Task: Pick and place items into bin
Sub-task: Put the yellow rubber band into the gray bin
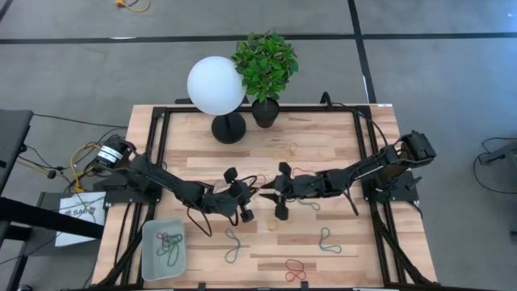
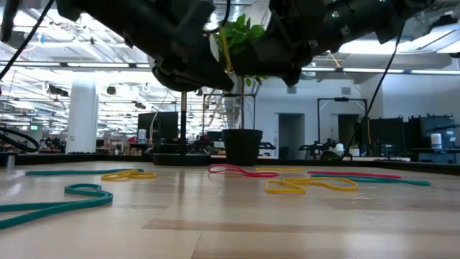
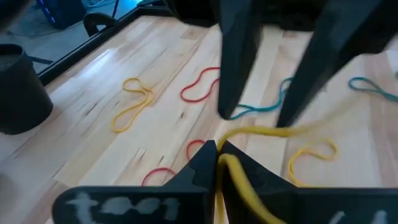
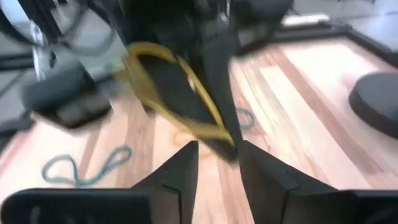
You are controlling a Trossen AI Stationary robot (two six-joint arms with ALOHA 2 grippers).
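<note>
My left gripper [image 1: 258, 194] and my right gripper [image 1: 268, 192] meet tip to tip above the table's middle. The left gripper [image 3: 216, 163] is shut on a yellow rubber band [image 3: 267, 132]. The right gripper [image 4: 217, 155] is open, its fingers [image 3: 236, 62] standing on either side of the left fingertips and the band [image 4: 149, 53]; I cannot tell whether they touch it. The pale bin [image 1: 147, 257] sits at the table's near left corner with a few bands [image 1: 168, 242] inside. Green [image 1: 234, 245], red [image 1: 295, 269] and other loops lie flat on the wood. My left gripper pinches the yellow band between its two fingers, a strand [image 3: 229, 167] coming out at their tips. The fingers lie roughly level, pointing toward the table's right. The band is lifted clear of the table and loops [image 4: 205, 118] around the fingers toward the right gripper.
A white globe lamp [image 1: 216, 85] and a potted plant [image 1: 265, 65] stand at the far edge. More loose bands lie near the middle: green [image 1: 311, 204], red [image 1: 303, 171], green [image 1: 327, 241]. Black frame rails [image 1: 161, 145] border the wooden top.
</note>
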